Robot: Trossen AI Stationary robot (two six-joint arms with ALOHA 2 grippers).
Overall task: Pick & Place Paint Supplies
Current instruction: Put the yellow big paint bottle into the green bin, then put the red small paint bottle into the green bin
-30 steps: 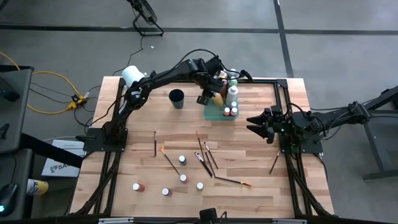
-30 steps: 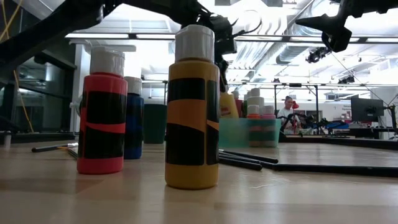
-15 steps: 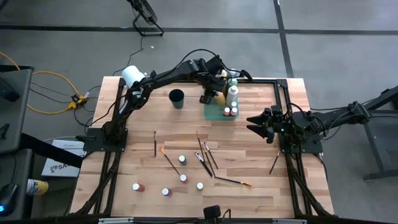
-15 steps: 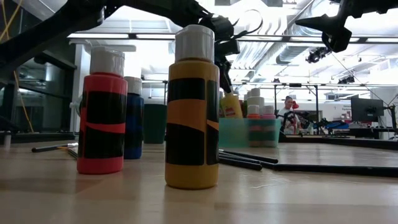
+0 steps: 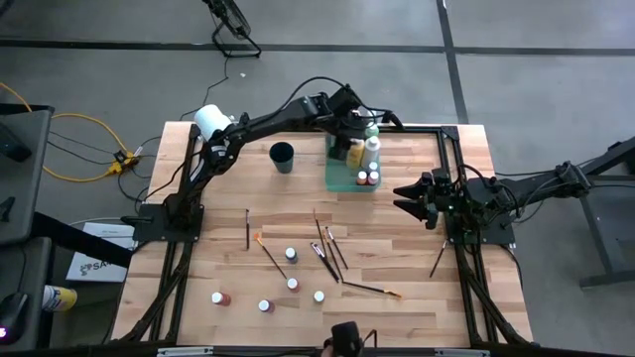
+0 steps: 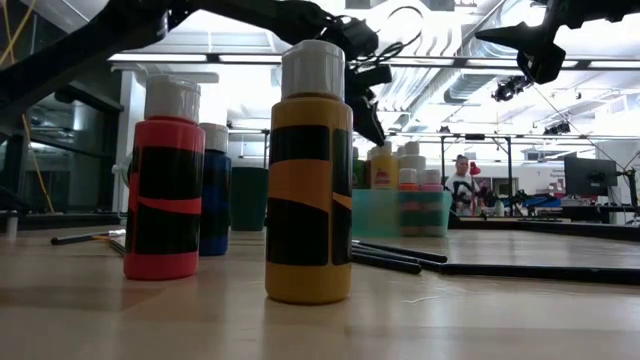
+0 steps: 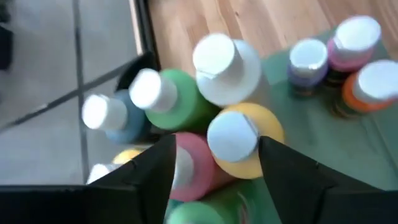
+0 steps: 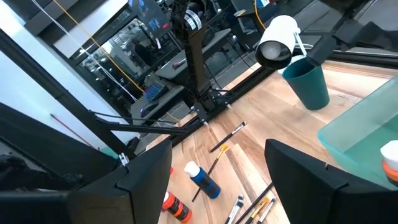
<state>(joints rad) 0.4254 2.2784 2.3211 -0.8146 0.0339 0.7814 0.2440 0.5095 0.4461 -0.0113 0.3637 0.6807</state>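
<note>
— Wooden table (image 5: 397,248) is holding everything; what is the left gripper (image 5: 349,127) doing?
— Hovering with fingers apart over the yellow bottle (image 7: 244,140) standing in the green tray (image 5: 342,181), at twelve o'clock.
— And the right gripper (image 5: 409,195)?
— Waiting open at three o'clock; brushes (image 5: 327,250) are lying near six.

Robotics lab: exposed ceiling ducts (image 6: 440,85), monitors (image 6: 590,175), concrete floor (image 5: 89,59).
</note>
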